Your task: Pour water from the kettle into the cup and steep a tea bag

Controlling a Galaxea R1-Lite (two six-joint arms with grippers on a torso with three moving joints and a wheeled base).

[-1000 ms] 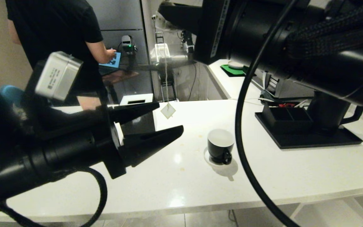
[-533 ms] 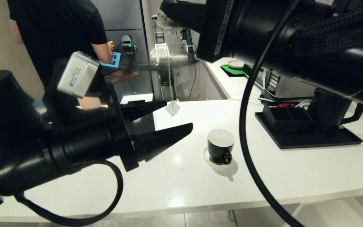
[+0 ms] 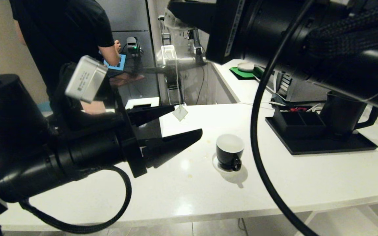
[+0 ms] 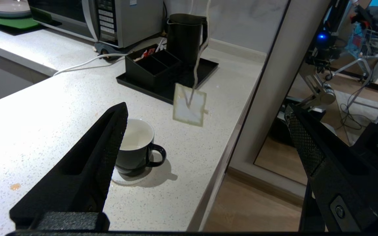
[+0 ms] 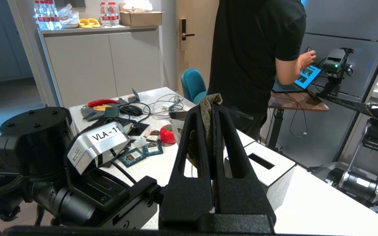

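My right gripper [image 5: 212, 106] is held high above the counter, shut on the brownish tea bag [image 5: 207, 108]. From it a thin pale string [image 3: 177, 82] hangs down to a square white tag [image 3: 179, 113]. My left gripper [image 3: 188, 119] is open, level, with the tag [image 4: 189, 105] hanging between its fingertips, touching neither. The black cup [image 3: 229, 152], white inside, stands on its white saucer [image 3: 216, 163] on the counter, right of and below the left gripper. The black kettle [image 3: 340, 114] stands on a tray at the far right.
A black tray [image 3: 323, 144] holds the kettle and a black divided box [image 3: 295, 121]. A microwave [image 4: 126, 19] stands behind it. A white box with a slot [image 3: 142, 102] sits behind the left gripper. A person [image 3: 67, 32] stands beyond the counter.
My left arm has reached forward to the right, bringing its open fingers around the hanging tag. The tag has swung slightly right. Cup and kettle have not moved.
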